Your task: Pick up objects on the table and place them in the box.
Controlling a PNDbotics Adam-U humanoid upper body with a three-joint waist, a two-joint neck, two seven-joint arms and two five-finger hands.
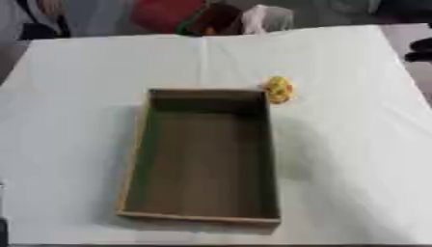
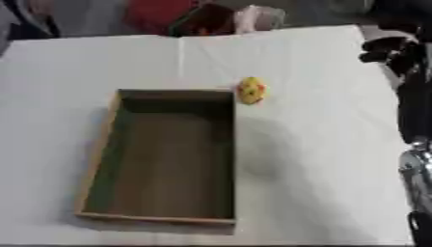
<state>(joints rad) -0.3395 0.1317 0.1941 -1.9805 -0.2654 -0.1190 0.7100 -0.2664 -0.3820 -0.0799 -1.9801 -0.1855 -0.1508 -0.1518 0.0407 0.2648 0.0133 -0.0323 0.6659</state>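
Fingers of the right hand (image 2: 390, 49) are seen in both eye views, dark and curled, holding nothing, at the worktop's (image 2: 320, 144) far right edge. A small yellow egg-shaped object (image 1: 279, 89) with red spots stands upright, touching the far right corner of the wooden rectangular box (image 1: 135, 159), whose long axis runs away from the robot.

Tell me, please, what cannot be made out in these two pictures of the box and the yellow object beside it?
- Yellow object: blurred in both views; only yellow with reddish spots shows, and whether it touches the box is unclear.
- Right hand: dark shape at the right eye view's right edge, blurred; finger state unreadable.
- Left hand: in neither view.
- Red and brown things beyond the table: cut off by the top edge.
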